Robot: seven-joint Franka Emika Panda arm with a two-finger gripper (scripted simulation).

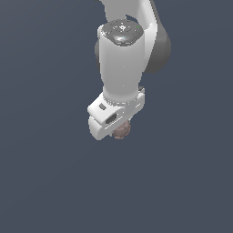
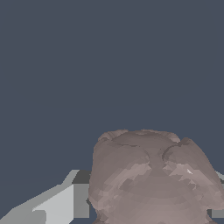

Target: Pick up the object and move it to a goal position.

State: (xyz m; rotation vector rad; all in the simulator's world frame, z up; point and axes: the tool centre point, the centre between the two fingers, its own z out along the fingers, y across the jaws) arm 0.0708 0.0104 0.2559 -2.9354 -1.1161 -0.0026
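The object (image 1: 122,131) is a small lumpy brownish-pink ball. In the exterior view it peeks out from under the white hand of my arm, mostly hidden behind it. In the wrist view the object (image 2: 151,177) fills the space between my fingers, and one grey finger (image 2: 65,199) presses against its side. My gripper (image 1: 119,132) is shut on the object and points down; its fingertips are hidden behind the hand in the exterior view.
Only a plain dark blue-grey background (image 1: 45,173) shows around the arm. No other object, container or edge is in view.
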